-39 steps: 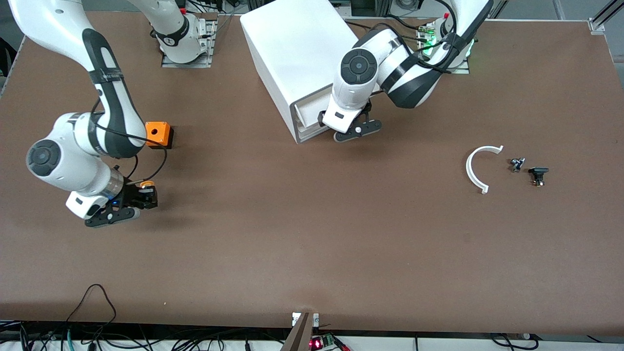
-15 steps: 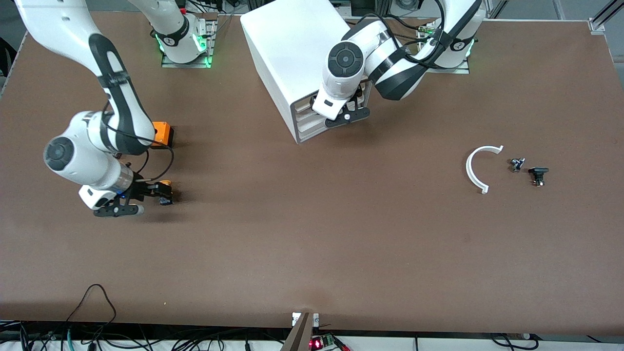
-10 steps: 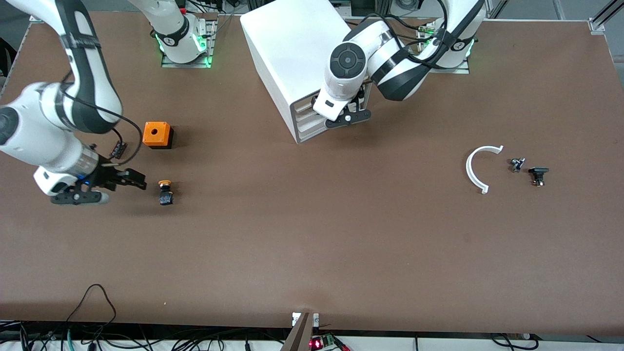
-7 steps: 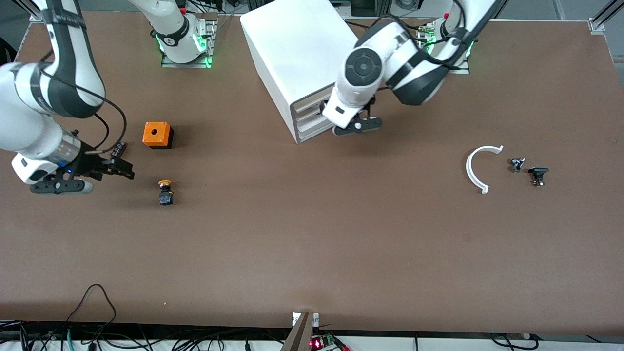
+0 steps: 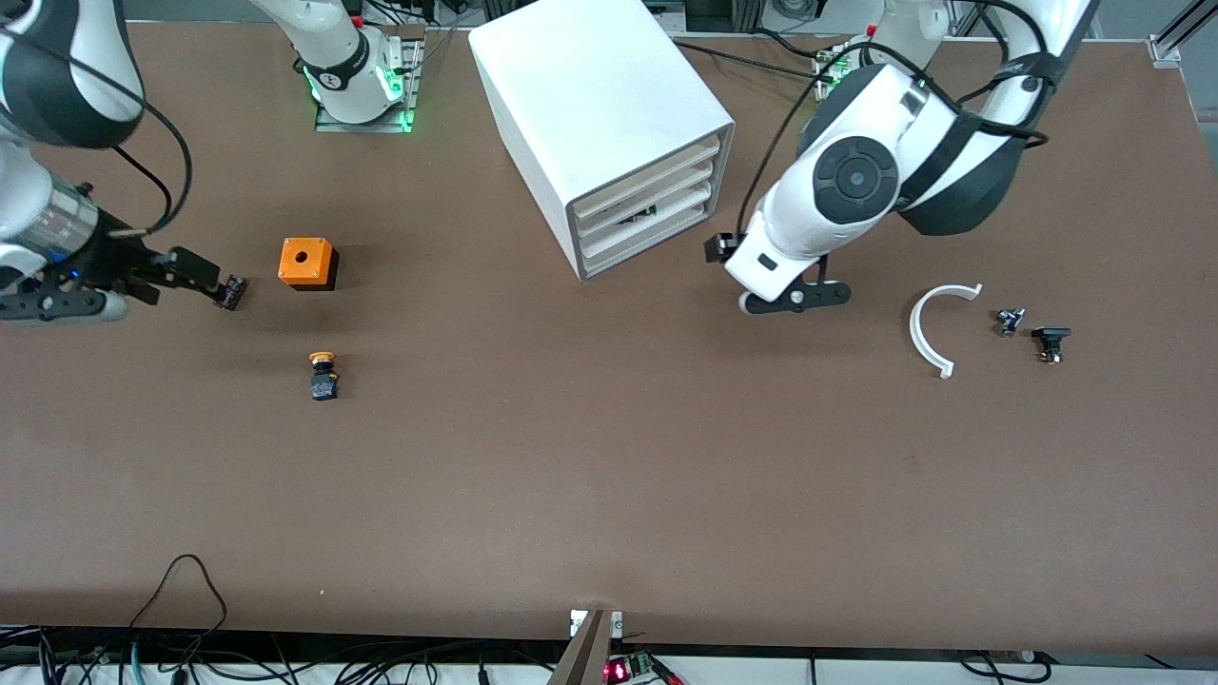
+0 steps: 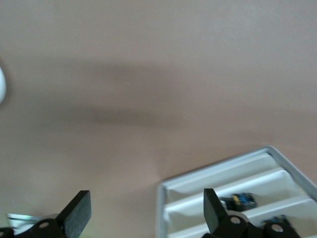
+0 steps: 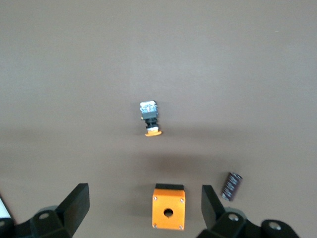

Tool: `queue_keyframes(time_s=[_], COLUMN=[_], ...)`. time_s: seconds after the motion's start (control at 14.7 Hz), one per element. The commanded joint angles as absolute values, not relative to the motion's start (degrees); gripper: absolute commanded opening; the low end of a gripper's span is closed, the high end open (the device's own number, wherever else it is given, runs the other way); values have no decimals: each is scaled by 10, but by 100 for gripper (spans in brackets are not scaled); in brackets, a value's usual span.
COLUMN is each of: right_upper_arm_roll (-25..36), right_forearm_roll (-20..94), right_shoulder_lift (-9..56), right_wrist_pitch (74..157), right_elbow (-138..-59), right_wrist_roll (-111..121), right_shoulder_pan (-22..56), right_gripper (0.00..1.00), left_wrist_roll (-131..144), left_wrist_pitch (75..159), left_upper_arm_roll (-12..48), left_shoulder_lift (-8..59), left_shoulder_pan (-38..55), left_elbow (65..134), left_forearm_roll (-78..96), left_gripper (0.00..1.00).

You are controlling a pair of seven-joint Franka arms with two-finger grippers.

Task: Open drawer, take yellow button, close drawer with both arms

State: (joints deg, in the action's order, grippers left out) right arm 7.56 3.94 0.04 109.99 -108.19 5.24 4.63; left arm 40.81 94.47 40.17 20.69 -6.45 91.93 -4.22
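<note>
The button (image 5: 324,374), with its orange cap and black body, lies alone on the table, nearer the front camera than the orange box (image 5: 307,264). It also shows in the right wrist view (image 7: 150,119). My right gripper (image 5: 195,274) is open and empty, beside the box at the right arm's end of the table; the right wrist view (image 7: 143,201) shows it open too. The white drawer cabinet (image 5: 599,114) has all its drawers (image 5: 647,205) pushed in. My left gripper (image 5: 728,249) is open and empty beside the cabinet front (image 6: 237,193), toward the left arm's end.
A small dark ribbed block (image 5: 231,290) lies by the right gripper's fingertips and shows in the right wrist view (image 7: 231,186). A white curved piece (image 5: 928,328) and two small dark parts (image 5: 1009,321) (image 5: 1051,342) lie at the left arm's end. Cables hang along the table's front edge.
The right gripper let go of the button on the table and drew back toward its end. The left gripper pushed the drawer shut, then moved away from the cabinet.
</note>
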Motion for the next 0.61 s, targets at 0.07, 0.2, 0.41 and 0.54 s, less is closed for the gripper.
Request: queue_keyframes(time_s=[0.07, 0.2, 0.41, 0.54], right_upper_arm_roll=[72, 70, 70, 70], right_forearm_roll=[24, 24, 21, 20], right_shoulder_lift=[-47, -47, -43, -40], right_wrist_pitch=[1046, 1002, 969, 949], right_elbow=[-1072, -1037, -999, -976], right_wrist_roll=[30, 30, 17, 10], right_shoulder_pan=[46, 46, 46, 47], right_gripper=[100, 100, 100, 100], left_wrist_roll=[328, 274, 197, 109], left_wrist_pitch=[892, 882, 853, 853], left_upper_arm_roll=[403, 403, 403, 378], left_shoulder_lift=[200, 200, 199, 177], left_shoulder_pan=[-91, -112, -148, -161], left_elbow=[858, 826, 780, 773], left_forearm_roll=[-80, -90, -116, -110], left_gripper=[100, 100, 100, 100])
